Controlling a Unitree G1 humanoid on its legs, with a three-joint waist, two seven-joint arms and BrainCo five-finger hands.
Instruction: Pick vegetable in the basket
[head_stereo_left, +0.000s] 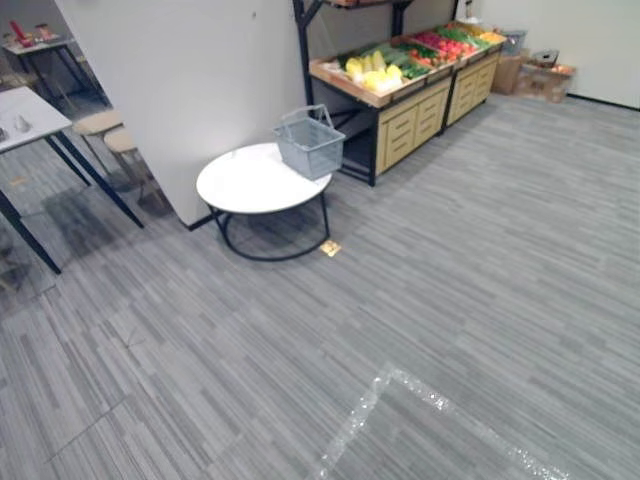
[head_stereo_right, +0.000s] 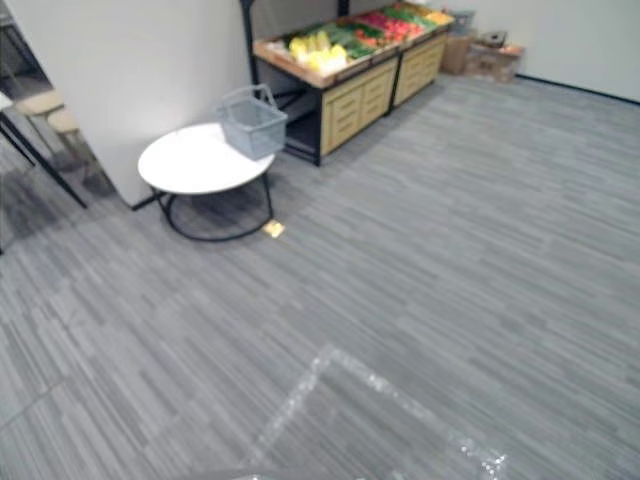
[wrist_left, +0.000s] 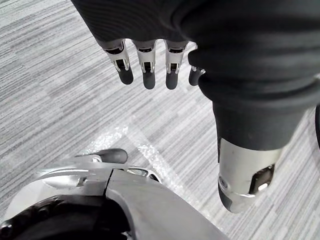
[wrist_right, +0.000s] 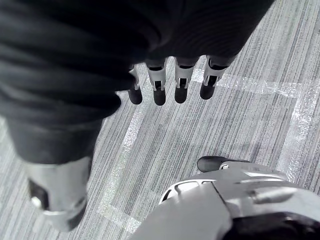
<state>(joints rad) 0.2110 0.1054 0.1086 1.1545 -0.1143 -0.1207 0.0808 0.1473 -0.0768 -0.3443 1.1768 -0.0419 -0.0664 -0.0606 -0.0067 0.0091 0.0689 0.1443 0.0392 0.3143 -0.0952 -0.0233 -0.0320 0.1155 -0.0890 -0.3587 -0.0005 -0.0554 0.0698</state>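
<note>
Wooden produce stand (head_stereo_left: 405, 125) sits beyond the white bench (head_stereo_left: 245, 185), whose far edge carries a wire basket (head_stereo_left: 310, 148); the vegetables (head_stereo_left: 372, 70) lie on that stand. They look light, firm and bruisable, best cupped mid-body; left hand (wrist_left: 145, 62) and right hand (wrist_right: 182, 77) hang slack and empty, well short of the bench.

One basket (head_stereo_left: 310, 150), one round table (head_stereo_left: 245, 188), two stools (head_stereo_left: 98, 122).

round white table (head_stereo_left: 245, 182) on grey carpet (head_stereo_left: 480, 270).
</note>
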